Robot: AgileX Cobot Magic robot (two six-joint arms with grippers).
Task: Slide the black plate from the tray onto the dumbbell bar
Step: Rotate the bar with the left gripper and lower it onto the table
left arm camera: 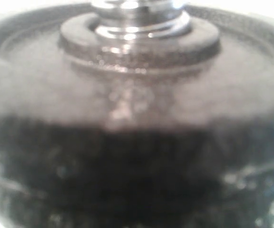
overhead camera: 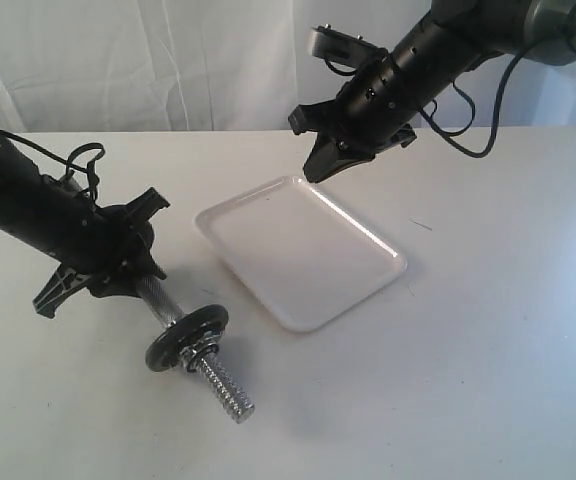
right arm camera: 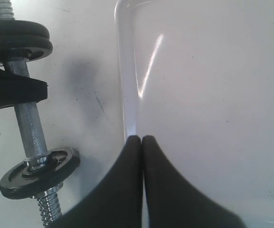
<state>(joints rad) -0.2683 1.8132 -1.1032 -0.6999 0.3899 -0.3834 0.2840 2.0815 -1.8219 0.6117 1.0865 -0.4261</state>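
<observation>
Plate (overhead camera: 188,338) on bar (overhead camera: 223,388), unsecured.
May be shed if bar, clamped in left tool (overhead camera: 138,272), is tipped; right tool (right arm camera: 141,138) closed.

The left wrist view is a blur. A black weight disc (left arm camera: 137,142) nearly fills it, and which disc it is cannot be told. The dumbbell bar (left arm camera: 137,16) shows only as a chrome stub. In the exterior view the left claw (overhead camera: 128,262) hides the bar's middle, and the left arm its far end. The right wrist view crops the tray (right arm camera: 213,95).
</observation>
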